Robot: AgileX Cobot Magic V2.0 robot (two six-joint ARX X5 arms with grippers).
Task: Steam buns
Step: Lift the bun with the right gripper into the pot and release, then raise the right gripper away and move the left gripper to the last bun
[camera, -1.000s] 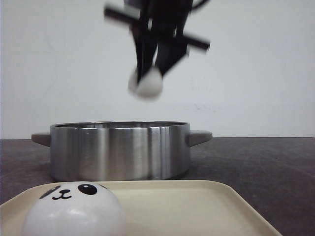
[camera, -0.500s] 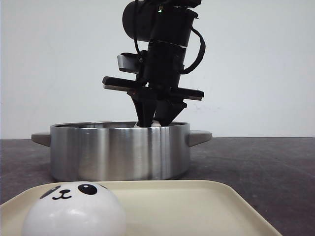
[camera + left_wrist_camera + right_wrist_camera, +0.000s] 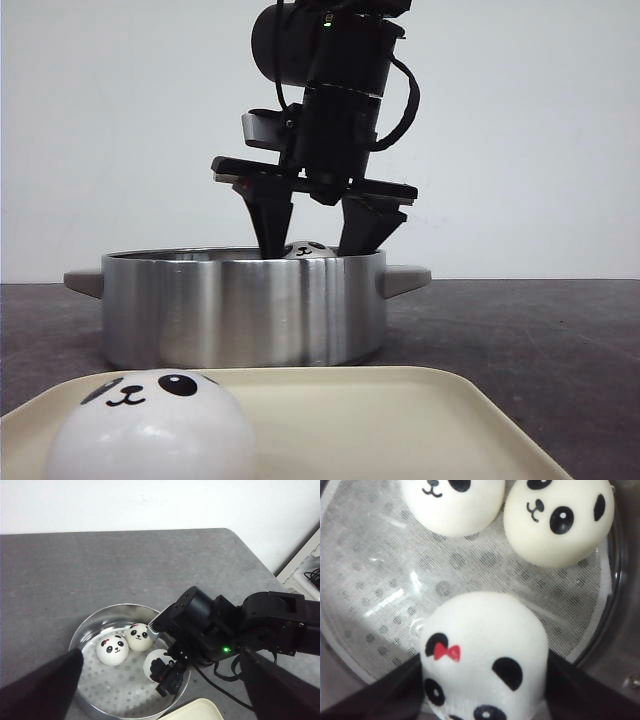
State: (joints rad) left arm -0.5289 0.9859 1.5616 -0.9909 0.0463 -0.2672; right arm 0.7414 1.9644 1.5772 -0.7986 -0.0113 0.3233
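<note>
3 buns (image 3: 125, 642) are sitting on the liner inside the steamer pot (image 3: 245, 305); the right gripper (image 3: 315, 235) is straddling the newest one at the pot's 4 o'clock, fingers spread apart. 1 bun (image 3: 150, 425) is waiting on the tray (image 3: 400, 420), at 6 o'clock from the pot. The left gripper (image 3: 160, 690) is hanging spread and empty above.

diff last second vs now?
The right tool came down from well above the steamer pot, carrying a bun into it, and then its jaws spread: closed on the bun half a second ago, they now stand apart on either side of it, so it looks released. The pot, the tray and the bun on the tray have not moved.
</note>
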